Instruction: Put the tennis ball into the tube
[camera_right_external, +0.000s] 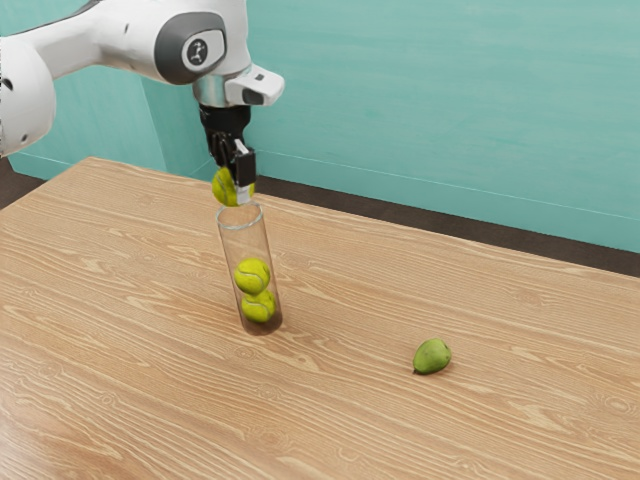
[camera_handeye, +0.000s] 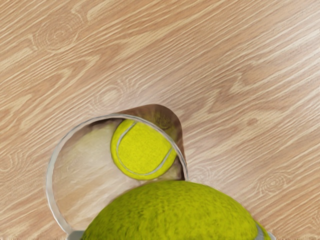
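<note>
Gripper (camera_right_external: 234, 180) clamped on a ball (camera_right_external: 224, 187), its two fingers bearing on opposite sides. The ball is held in the air just above the rim of the tube (camera_right_external: 246, 243), outside the tube; whether it touches the rim cannot be told. The tube is clear, open at the top and stands upright on the table (camera_right_external: 350, 420), its base dark. Inside it, two more balls lie one above the other: the lower ball (camera_right_external: 258, 307) near the base, the upper ball (camera_right_external: 252, 276) resting on it, with the upper part of the tube between this pair and the rim. In the wrist view, the held ball overlaps part of the tube's round mouth, and the upper ball is seen down through the opening. A green fruit (camera_right_external: 432, 356) lies on the wood-grained table, well apart from the tube, toward the exterior view's right. The white arm (camera_right_external: 140, 38) enters from the exterior view's upper left, its hand pointing down over the tube. A teal wall (camera_right_external: 430, 110) stands behind the table, above a strip of dark floor (camera_right_external: 400, 220).
</note>
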